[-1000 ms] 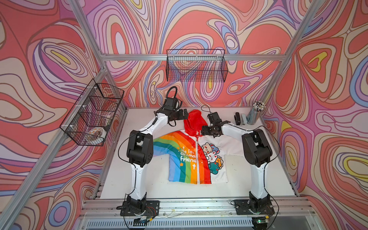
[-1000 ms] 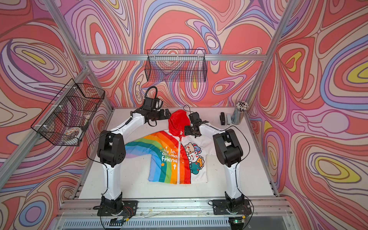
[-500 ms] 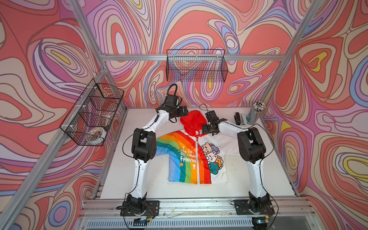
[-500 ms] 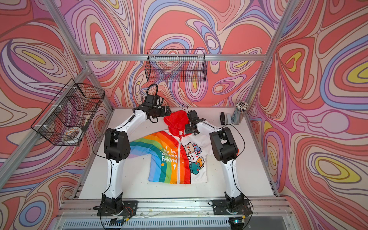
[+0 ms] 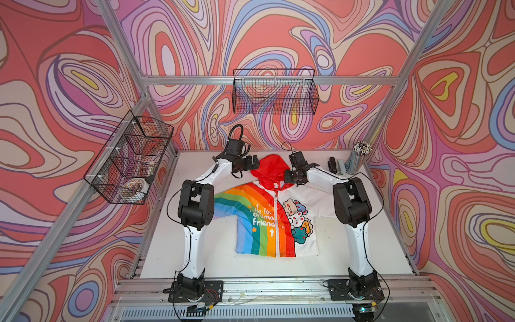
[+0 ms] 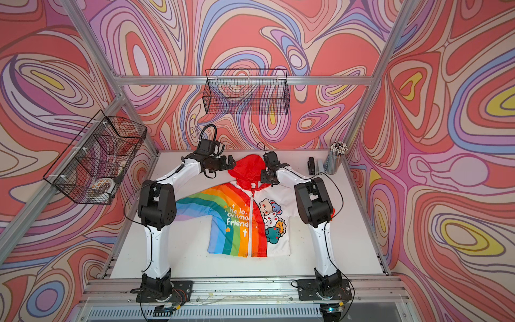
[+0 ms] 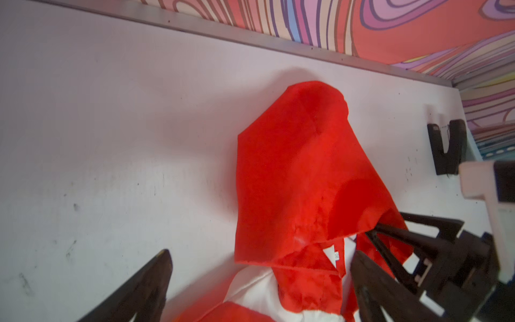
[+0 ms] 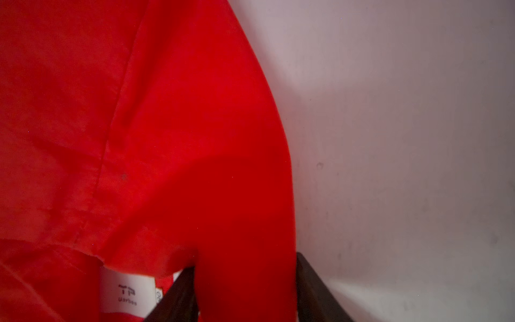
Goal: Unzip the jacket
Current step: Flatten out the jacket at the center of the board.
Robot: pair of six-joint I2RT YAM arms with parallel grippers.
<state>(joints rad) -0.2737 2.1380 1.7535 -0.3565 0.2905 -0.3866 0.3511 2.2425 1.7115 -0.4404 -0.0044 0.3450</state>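
Note:
The jacket (image 5: 267,223) (image 6: 245,220) lies flat on the white table, with its white zipper (image 5: 276,220) closed and its red hood (image 5: 269,170) (image 7: 292,172) (image 8: 167,139) toward the back wall. My left gripper (image 5: 255,161) (image 6: 231,161) (image 7: 260,253) hangs open just left of the hood, holding nothing. My right gripper (image 5: 287,177) (image 6: 263,177) (image 8: 245,262) straddles the hood's right edge with its jaws half apart. One finger is tucked into the hood opening, and red fabric fills the gap.
A black stapler (image 5: 332,164) (image 7: 446,147) and a cup of pencils (image 5: 358,156) stand at the back right corner. Wire baskets hang on the back wall (image 5: 274,92) and the left wall (image 5: 131,161). The back rail runs close behind the hood.
My right gripper has slid toward the back along the hood's right edge and its jaws have narrowed. The left gripper has barely moved and stays open.

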